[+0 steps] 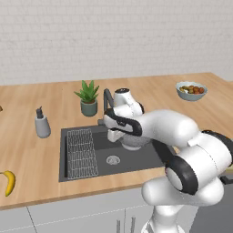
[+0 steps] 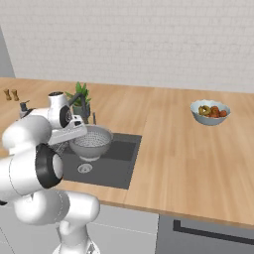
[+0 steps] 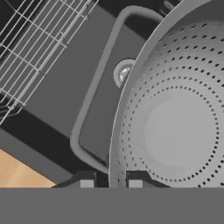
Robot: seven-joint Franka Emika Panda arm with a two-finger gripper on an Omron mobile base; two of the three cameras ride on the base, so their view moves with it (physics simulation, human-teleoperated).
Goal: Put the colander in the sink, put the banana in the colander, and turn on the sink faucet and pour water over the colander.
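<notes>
Wooden counter (image 2: 173,149) surrounds the dark sink (image 2: 121,171). Over its basin, the gripper (image 3: 110,181) hovers open just above the colander's rim, bowl resting just beside the fingertips.

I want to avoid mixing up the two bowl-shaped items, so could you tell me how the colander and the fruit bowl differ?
The colander is silver-grey metal dotted with holes; the fruit bowl is pale and solid.
The colander is empty, while the fruit bowl holds fruit.
The colander is in the sink, its rim just below the open jaws; the fruit bowl stands on the counter.
Both are round and upright.
</notes>
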